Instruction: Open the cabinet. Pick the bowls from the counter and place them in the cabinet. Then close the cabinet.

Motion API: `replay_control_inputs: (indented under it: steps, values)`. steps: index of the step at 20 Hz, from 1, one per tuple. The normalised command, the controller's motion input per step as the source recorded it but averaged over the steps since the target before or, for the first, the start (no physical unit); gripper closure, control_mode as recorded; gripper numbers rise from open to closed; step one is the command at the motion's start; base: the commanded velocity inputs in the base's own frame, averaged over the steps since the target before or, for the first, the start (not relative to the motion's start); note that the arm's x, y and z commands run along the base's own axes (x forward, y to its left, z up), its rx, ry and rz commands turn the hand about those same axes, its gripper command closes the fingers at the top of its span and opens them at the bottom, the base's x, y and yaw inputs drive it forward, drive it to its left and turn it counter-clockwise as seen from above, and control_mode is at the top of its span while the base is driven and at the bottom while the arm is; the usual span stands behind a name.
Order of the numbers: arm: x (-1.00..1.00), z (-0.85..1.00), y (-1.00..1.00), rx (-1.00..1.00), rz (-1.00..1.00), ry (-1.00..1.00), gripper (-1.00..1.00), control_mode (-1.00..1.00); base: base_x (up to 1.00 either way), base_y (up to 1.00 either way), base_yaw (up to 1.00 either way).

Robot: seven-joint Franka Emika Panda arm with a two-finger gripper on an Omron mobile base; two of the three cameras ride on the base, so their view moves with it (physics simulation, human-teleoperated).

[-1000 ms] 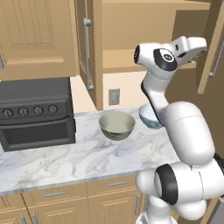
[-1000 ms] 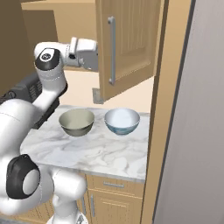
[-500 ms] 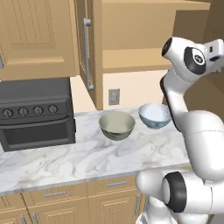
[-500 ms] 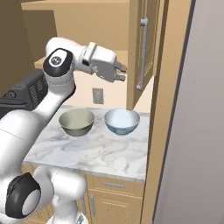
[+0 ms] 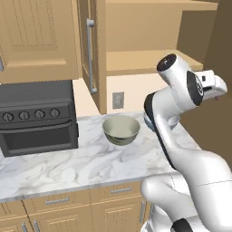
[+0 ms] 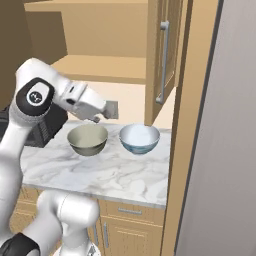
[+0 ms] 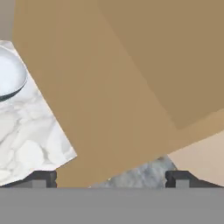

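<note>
- Since a second ago the arm has swung away from the cabinet door's edge back toward the robot and dipped lower; the door it was beside now stands edge-on, wide open, and both bowls sit where they were.
- The cabinet is open: its light-oak interior and one inner shelf are exposed, with nothing on the shelf.
- One open door hangs out over the right end of the tabletop, its long silver bar handle vertical; the other door stands edge-on at the left of the opening, its handle facing out.
- The olive-grey bowl with its cream inside rests upright on the white marble tabletop, near the wall outlet.
- The white bowl with the pale blue pattern stands upright just beside it, apart from it, under the open door; in the left base view the arm covers most of it.
- The end effector hangs in front of the bowls, on the robot's side, touching neither bowl; its fingertips stand wide apart with nothing between them.
- In the hand view the white bowl's rim shows at the left edge, over marble, beside a broad oak panel.
- A black oven with a row of knobs sits at the left end of the tabletop; low drawers with short handles run beneath it.
</note>
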Motion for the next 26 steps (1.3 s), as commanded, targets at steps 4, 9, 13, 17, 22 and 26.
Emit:
replay_control_inputs:
  steps: [4, 9, 13, 17, 22, 26]
  values:
    - [0.16, -0.67, 0.03, 0.38, 0.65, 0.07, -1.0, -1.0, 0.0, 0.0, 0.0]
    - [0.3, -0.42, -0.12, 0.32, 0.46, 0.02, -1.0, -1.0, 0.0, 0.0, 0.0]
    - [0.32, -0.22, -0.07, 0.12, 0.01, 0.04, -1.0, -1.0, 0.0, 0.0, 0.0]
    - [0.41, -0.35, 0.21, 0.24, 0.04, 0.08, -1.0, -1.0, 0.0, 0.0, 0.0]
    - [0.5, -0.28, 0.36, 0.26, 0.06, 0.05, -1.0, -1.0, 0.0, 0.0, 0.0]
    - [0.53, -0.33, 0.69, 0.17, 0.03, 0.04, -1.0, -1.0, 0.0, 0.0, 0.0]
